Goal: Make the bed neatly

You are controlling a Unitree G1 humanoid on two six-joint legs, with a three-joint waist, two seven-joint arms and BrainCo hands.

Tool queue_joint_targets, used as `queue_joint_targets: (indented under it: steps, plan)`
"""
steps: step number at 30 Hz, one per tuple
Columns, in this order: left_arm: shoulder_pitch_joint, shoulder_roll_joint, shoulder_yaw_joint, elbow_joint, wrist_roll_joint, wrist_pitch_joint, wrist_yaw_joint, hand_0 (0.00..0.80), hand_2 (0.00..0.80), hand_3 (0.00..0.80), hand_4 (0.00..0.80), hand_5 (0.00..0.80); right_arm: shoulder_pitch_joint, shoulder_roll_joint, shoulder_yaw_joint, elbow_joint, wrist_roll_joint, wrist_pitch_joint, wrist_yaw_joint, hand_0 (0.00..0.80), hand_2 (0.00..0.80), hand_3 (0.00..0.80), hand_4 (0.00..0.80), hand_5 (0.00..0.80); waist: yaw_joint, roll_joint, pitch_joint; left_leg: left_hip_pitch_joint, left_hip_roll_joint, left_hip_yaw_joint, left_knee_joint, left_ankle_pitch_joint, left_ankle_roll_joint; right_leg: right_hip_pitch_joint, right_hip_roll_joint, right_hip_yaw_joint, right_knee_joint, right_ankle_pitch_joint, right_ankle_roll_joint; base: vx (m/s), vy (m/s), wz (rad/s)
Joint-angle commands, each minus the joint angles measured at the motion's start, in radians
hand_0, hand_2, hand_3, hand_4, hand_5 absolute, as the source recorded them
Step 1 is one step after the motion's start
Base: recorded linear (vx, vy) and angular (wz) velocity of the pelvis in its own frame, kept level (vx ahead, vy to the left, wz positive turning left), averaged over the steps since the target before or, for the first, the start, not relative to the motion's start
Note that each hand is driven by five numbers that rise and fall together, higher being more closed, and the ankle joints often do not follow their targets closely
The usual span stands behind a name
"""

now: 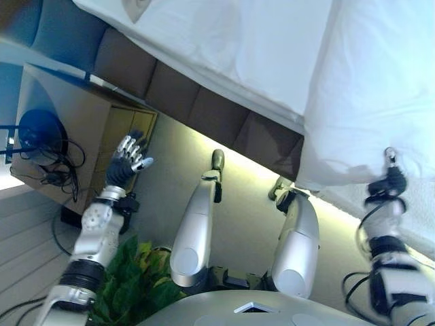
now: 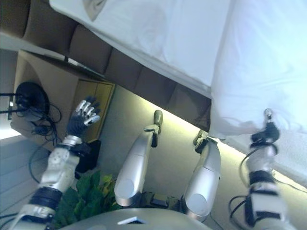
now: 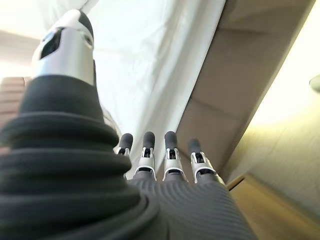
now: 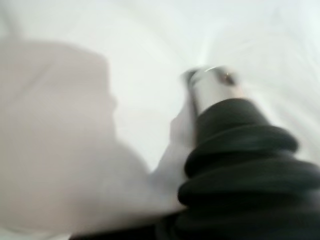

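Note:
The bed lies across the top of the view, with a white sheet (image 1: 272,54) over its brown padded frame (image 1: 204,109). A thick white duvet (image 1: 380,81) covers the right part, and one corner hangs over the bed's side. My right hand (image 1: 389,180) is at the duvet's lower edge. In the right wrist view its thumb (image 4: 215,82) presses a fold of the duvet (image 4: 100,150) and the fingers are buried under the cloth. My left hand (image 1: 129,159) is raised in the air beside the bed frame, open, its fingers (image 3: 170,155) straight and holding nothing.
A wooden nightstand (image 1: 75,122) stands left of the bed, with a dark round device (image 1: 39,132) and tangled cables on it. A green plant (image 1: 136,278) sits low on the left. A lit strip of floor (image 1: 251,204) runs under the bed's side.

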Motion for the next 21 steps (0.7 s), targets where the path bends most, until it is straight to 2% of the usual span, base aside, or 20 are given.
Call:
queue_joint_targets:
  steps: [1, 9, 13, 21]
  plan:
    - [-0.028, 0.056, -0.002, -0.084, -0.055, 0.023, -0.006, 0.000, 0.000, 0.000, 0.000, 0.000, -0.234, -0.102, 0.013, -0.040, 0.025, 0.000, 0.072, 0.800, 0.800, 0.800, 0.800, 0.800, 0.066, -0.002, 0.007, -0.001, 0.031, -0.017, 0.035, -0.025, 0.009, 0.048, -0.090, 0.022, -0.067, 0.125, 0.113, 0.032, 0.017, 0.21]
    - [0.002, 0.031, -0.004, -0.114, -0.030, 0.018, -0.018, 0.000, 0.000, 0.000, 0.000, 0.000, -0.174, -0.025, 0.022, -0.112, -0.018, -0.012, 0.100, 0.800, 0.800, 0.800, 0.800, 0.800, 0.085, -0.012, -0.006, 0.018, 0.015, -0.022, 0.036, -0.035, 0.020, 0.093, -0.093, 0.000, -0.087, 0.132, 0.108, 0.055, 0.017, 0.19]
    - [-0.009, 0.026, -0.007, -0.091, -0.024, 0.021, -0.037, 0.000, 0.000, 0.000, 0.000, 0.000, -0.191, 0.046, 0.048, -0.112, -0.036, -0.017, 0.113, 0.800, 0.800, 0.800, 0.800, 0.800, 0.112, -0.018, -0.024, 0.046, 0.003, -0.033, 0.031, -0.043, 0.021, 0.155, -0.092, -0.026, -0.118, 0.135, 0.109, 0.091, 0.009, 0.13]
    - [-0.047, 0.002, -0.009, -0.076, 0.005, 0.045, -0.056, 0.000, 0.000, 0.000, 0.000, 0.000, -0.241, 0.188, 0.166, -0.167, -0.193, -0.027, 0.025, 0.800, 0.800, 0.800, 0.800, 0.800, 0.153, -0.027, -0.037, 0.072, -0.016, -0.049, 0.026, -0.045, 0.027, 0.232, -0.093, -0.064, -0.164, 0.145, 0.116, 0.056, 0.016, 0.12]
